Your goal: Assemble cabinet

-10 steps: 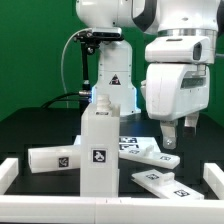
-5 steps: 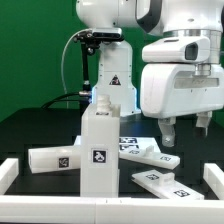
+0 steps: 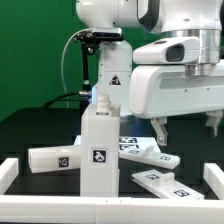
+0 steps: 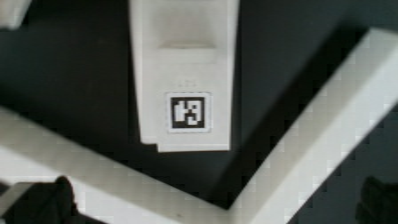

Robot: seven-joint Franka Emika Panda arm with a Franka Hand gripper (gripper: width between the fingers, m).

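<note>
The tall white cabinet body [image 3: 97,150] stands upright in the middle of the table, a tag on its front. A white panel [image 3: 55,158] lies to its left in the exterior view. Two more tagged panels [image 3: 152,154] [image 3: 160,182] lie to its right. My gripper [image 3: 186,128] hangs above those right-hand panels, open and empty, touching nothing. In the wrist view a long white panel with one tag [image 4: 187,80] lies below the gripper [image 4: 210,205], whose dark fingertips [image 4: 45,205] show at the picture's edge. A knob can be made out.
The marker board [image 3: 128,142] lies flat behind the cabinet body. White rails [image 3: 18,172] [image 3: 213,180] border the table's front corners. The robot base [image 3: 112,80] stands behind. A white angled bar [image 4: 302,140] crosses the wrist view beside the panel.
My gripper has stayed at the same height above the right-hand panels and has turned. Its fingers stand as wide apart as before. No part has moved.
</note>
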